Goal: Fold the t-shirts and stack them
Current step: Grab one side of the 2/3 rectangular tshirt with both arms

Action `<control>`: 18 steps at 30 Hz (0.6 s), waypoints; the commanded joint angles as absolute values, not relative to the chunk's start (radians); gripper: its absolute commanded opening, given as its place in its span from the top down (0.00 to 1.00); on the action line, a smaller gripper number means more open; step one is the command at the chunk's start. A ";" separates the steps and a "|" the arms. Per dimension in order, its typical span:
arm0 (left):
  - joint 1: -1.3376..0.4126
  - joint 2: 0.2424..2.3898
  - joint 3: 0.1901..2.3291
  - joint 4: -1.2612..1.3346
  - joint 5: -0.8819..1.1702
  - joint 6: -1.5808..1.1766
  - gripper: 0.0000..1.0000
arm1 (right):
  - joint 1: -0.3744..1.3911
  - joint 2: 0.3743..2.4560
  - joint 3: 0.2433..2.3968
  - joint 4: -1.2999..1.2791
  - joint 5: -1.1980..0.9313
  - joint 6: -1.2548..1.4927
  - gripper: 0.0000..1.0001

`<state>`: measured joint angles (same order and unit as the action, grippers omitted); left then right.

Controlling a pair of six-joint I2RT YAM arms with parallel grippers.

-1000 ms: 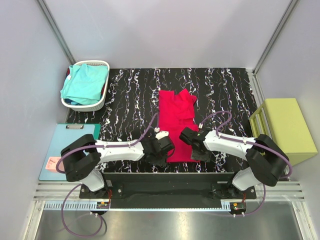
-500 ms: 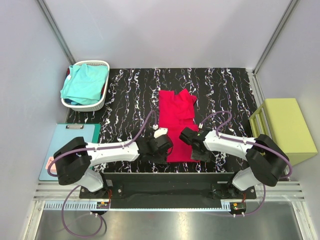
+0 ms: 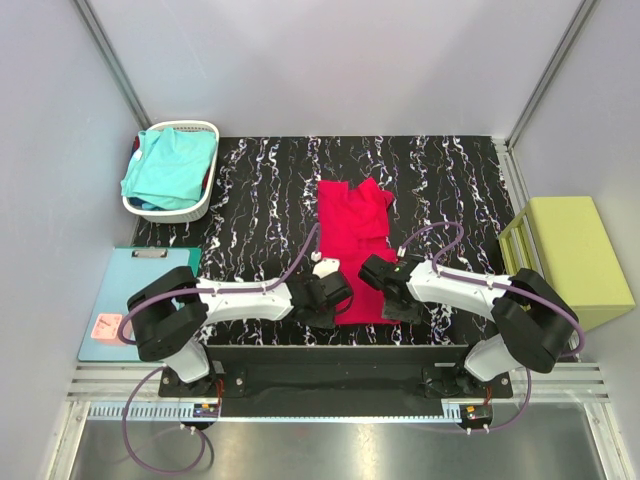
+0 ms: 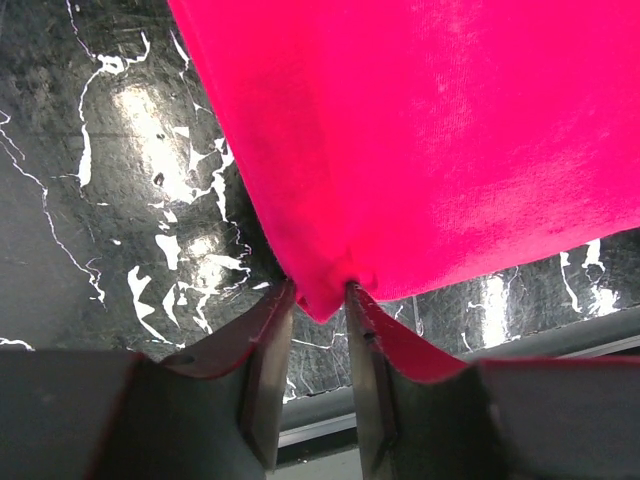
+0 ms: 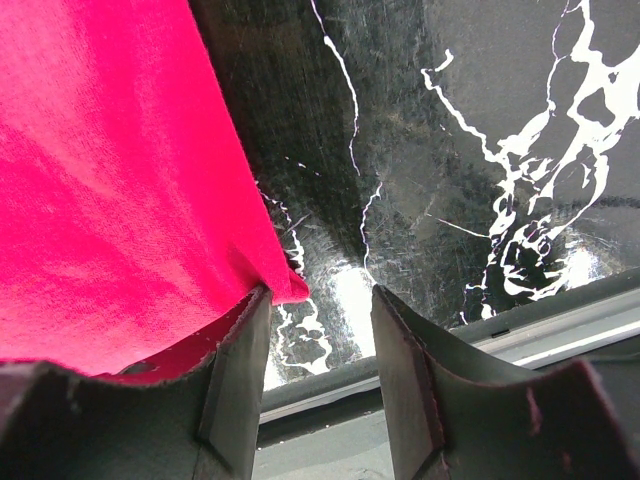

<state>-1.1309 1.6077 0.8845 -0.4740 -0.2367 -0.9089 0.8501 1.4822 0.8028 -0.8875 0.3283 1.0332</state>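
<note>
The crimson-red t-shirt (image 3: 352,240) lies folded in a long strip on the black marbled table (image 3: 260,190). My left gripper (image 3: 335,298) is at its near left corner. In the left wrist view the tip of that corner (image 4: 322,300) is bunched between the two narrow-set fingers, with my left gripper (image 4: 320,295) shut on it. My right gripper (image 3: 385,290) is at the near right corner. Its jaws (image 5: 320,295) stand apart, with the red hem (image 5: 285,285) against the left finger (image 5: 240,370) only. The turquoise t-shirt (image 3: 170,165) lies heaped in a white basket (image 3: 205,130).
A yellow-green block (image 3: 570,255) stands off the table's right edge. A light-blue clipboard mat (image 3: 140,290) lies off the left edge. The table's near metal rail (image 5: 450,350) runs just on the near side of both grippers.
The left arm swung a little to the left and came back to the shirt's near left corner. The right arm and the shirts have not moved.
</note>
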 commanded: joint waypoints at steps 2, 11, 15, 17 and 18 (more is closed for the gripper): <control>-1.132 1.649 0.873 -0.469 -0.249 -0.902 0.74 | 0.861 1.482 0.822 -0.891 0.341 1.048 0.49; -1.134 1.594 0.856 -0.506 -0.238 -0.905 0.88 | 0.862 1.489 0.830 -0.882 0.327 1.052 0.90; -1.137 1.559 0.850 -0.538 -0.242 -0.907 0.89 | 0.861 1.499 0.839 -0.881 0.325 1.052 0.98; -1.138 1.540 0.848 -0.549 -0.248 -0.910 0.89 | 0.861 1.502 0.844 -0.879 0.327 1.049 1.00; -1.138 1.536 0.848 -0.560 -0.250 -0.911 0.89 | 0.861 1.503 0.844 -0.880 0.328 1.051 1.00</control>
<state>-1.1316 1.5864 0.8707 -0.4789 -0.2317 -0.9100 0.8520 1.4937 0.8074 -0.8783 0.3180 1.0424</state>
